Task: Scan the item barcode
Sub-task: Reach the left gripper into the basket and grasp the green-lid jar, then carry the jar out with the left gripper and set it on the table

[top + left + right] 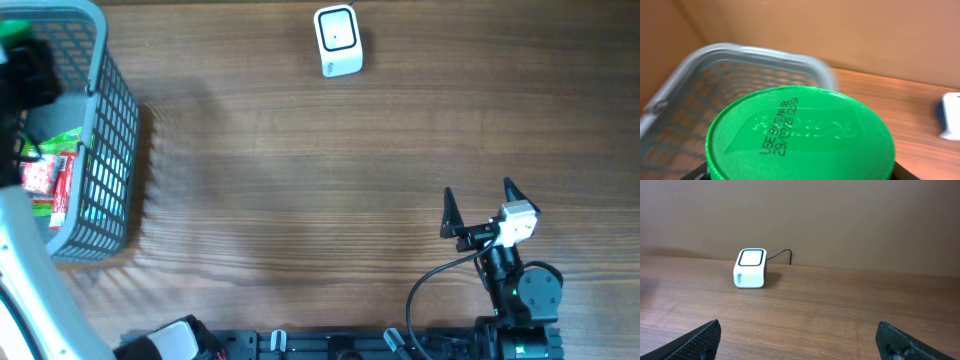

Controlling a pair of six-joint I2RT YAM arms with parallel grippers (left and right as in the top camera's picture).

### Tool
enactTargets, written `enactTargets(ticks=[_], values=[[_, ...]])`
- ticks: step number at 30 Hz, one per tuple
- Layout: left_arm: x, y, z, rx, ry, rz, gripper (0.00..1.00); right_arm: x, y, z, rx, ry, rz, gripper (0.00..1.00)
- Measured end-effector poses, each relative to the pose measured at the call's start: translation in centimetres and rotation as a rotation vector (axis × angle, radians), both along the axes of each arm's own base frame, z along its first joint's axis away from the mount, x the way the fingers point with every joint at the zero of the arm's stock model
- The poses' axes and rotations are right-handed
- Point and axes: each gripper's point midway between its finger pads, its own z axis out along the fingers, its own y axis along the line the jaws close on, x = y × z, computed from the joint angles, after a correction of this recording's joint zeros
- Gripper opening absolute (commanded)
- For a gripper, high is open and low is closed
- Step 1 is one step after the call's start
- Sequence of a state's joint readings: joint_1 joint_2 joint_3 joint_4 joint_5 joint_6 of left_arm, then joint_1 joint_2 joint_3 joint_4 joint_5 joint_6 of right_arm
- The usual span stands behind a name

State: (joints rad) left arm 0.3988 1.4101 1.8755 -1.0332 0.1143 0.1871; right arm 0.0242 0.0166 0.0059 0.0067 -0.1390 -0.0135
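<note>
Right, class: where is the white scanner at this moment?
In the overhead view the white scanner sits alone at the table's top edge, near centre, well right of the grey basket.

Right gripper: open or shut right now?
Open. The right gripper has its jaws spread wide in the overhead view, and the right wrist view shows only bare table between them.

left gripper (pixel 28 78) clamps the green-capped container (pixel 800 135); right gripper (pixel 478 192) low, jaws wide apart.
</note>
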Motion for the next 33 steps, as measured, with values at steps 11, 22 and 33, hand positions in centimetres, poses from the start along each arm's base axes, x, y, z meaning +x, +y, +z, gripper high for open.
enactTargets(ticks=[11, 22, 33], values=[[-1.9, -18.5, -4.9, -0.222, 0.231, -0.361, 0.51, 0.0, 0.0, 0.0, 0.0, 0.0, 0.0, 1.0], [-1.9, -34.0, -24.8, -0.246, 0.664, -0.435, 0.4, 0.0, 0.0, 0.0, 0.0, 0.0, 0.0, 1.0], [-6.3, -45.4, -39.1, -0.231, 0.829, -0.456, 0.44, 0.0, 0.0, 0.0, 0.0, 0.0, 0.0, 1.0]])
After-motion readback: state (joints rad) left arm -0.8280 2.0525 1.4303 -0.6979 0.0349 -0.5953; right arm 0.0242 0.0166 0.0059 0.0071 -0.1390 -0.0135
